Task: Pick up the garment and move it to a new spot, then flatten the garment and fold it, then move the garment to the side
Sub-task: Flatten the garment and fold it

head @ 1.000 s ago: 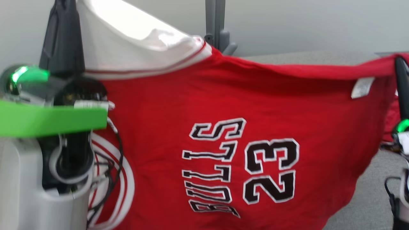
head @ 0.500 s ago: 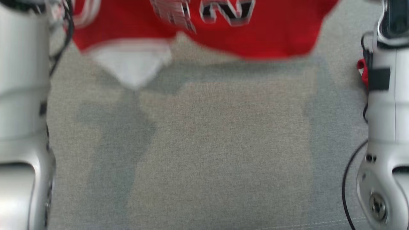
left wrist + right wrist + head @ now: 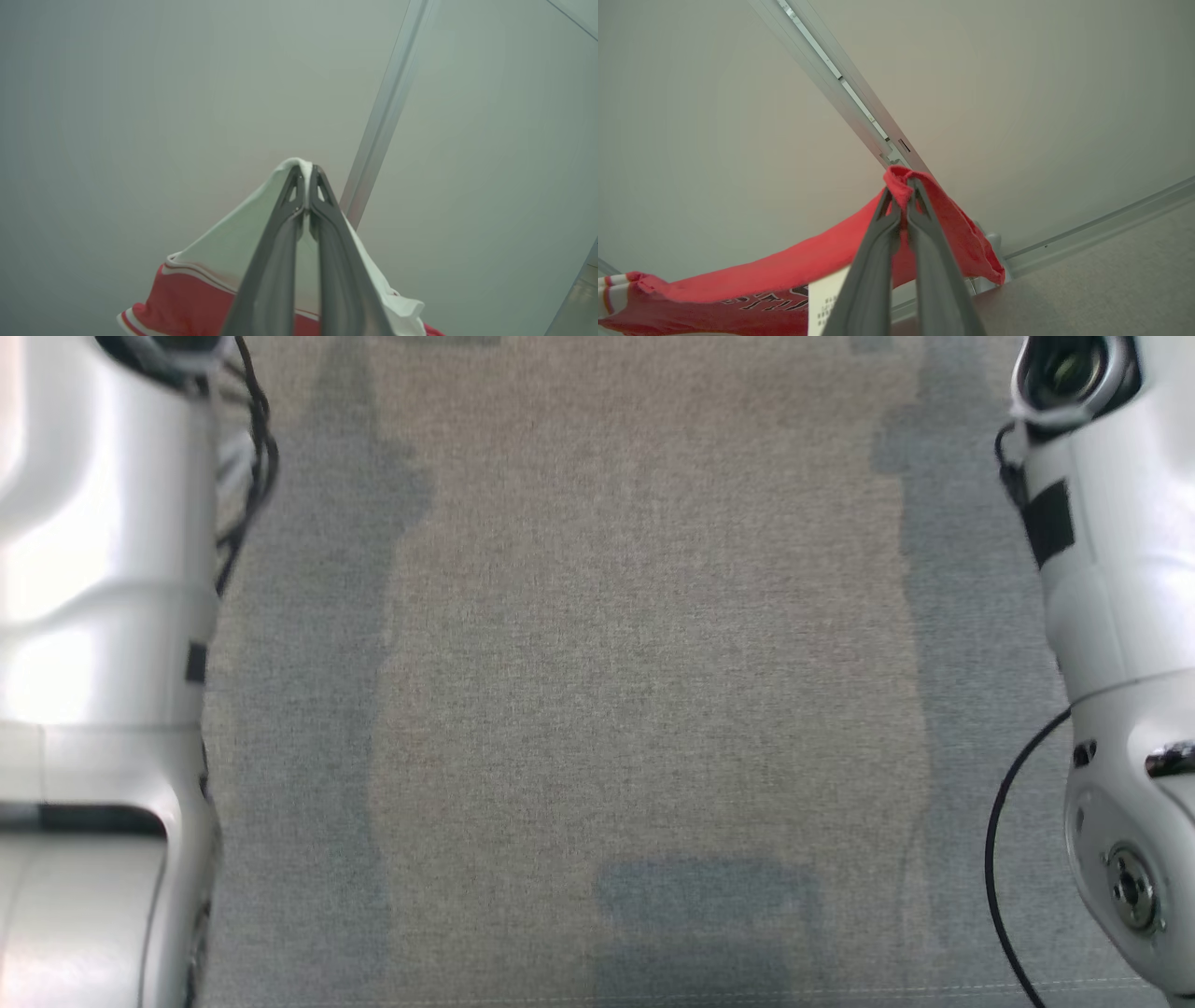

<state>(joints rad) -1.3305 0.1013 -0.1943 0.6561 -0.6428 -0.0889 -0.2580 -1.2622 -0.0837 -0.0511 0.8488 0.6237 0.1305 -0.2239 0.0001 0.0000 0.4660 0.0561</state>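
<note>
The garment is a red jersey with white sleeves and black lettering. In the left wrist view my left gripper (image 3: 306, 173) is shut on the white sleeve cloth of the garment (image 3: 205, 284), held up against a pale wall. In the right wrist view my right gripper (image 3: 902, 186) is shut on a red edge of the garment (image 3: 794, 266), which hangs stretched toward the left with a white label near the fingers. In the head view my two pale forearms (image 3: 93, 616) stand at the left and right edges over the grey table (image 3: 597, 691).
A grey cloth-covered table top lies below, crossed by soft shadows. A metal frame post (image 3: 387, 107) runs up the wall behind the left gripper, and another rail (image 3: 840, 88) crosses behind the right gripper.
The head camera has tilted down: the jersey that filled the view a second ago slid out past the top edge, leaving the table and both forearms. Both grippers stay shut.
</note>
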